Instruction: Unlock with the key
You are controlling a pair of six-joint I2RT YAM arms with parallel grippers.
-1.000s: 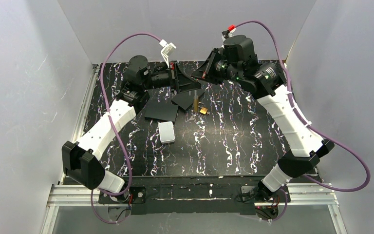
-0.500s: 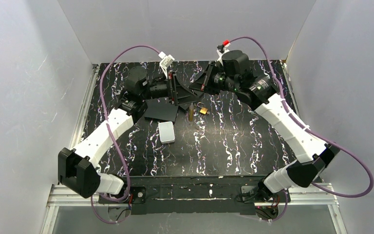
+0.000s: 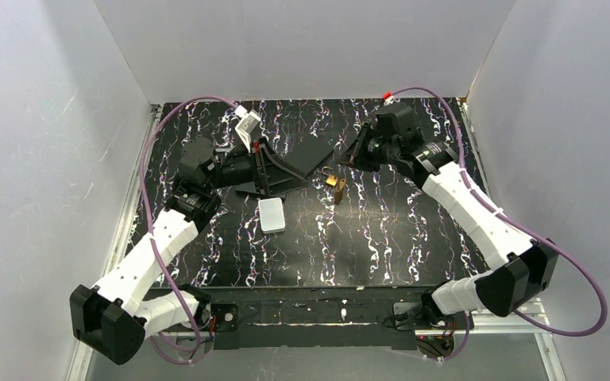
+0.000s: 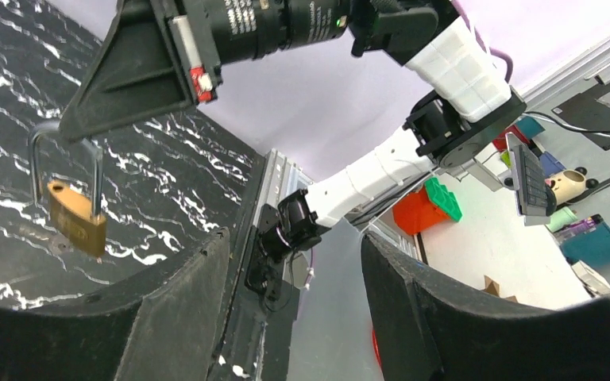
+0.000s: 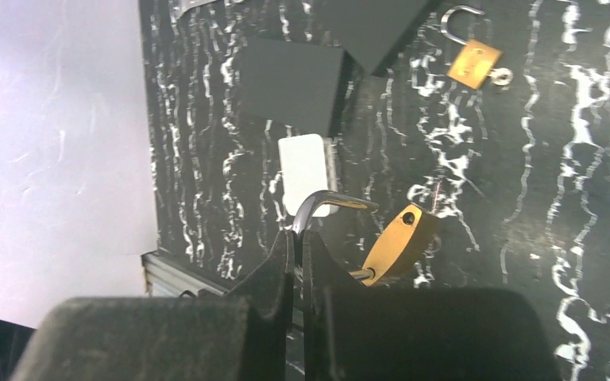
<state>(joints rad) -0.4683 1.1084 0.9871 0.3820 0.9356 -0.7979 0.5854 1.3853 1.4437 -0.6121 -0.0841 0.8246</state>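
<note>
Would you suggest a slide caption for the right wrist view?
Right end effector grips a brass padlock by its shackle; a second padlock lies on the table.

Marbled table (image 3: 381, 238) bears white box (image 3: 272, 214), padlock (image 3: 331, 179) (brass), black sheets (image 3: 312, 155).

Padlock (image 5: 401, 242): smooth yellow brass body, dark metal shackle. Table (image 3: 381, 238): black, white-veined, faintly glossy top. White box (image 3: 271, 214): smooth plastic; black panel (image 5: 290, 75): matt

Two brass padlocks (image 5: 472, 63) (image 5: 401, 238), one white box (image 5: 306, 168), two black sheets (image 5: 290, 75) (image 5: 373, 24), two robot arms (image 3: 167, 238) (image 3: 476, 210)
</note>
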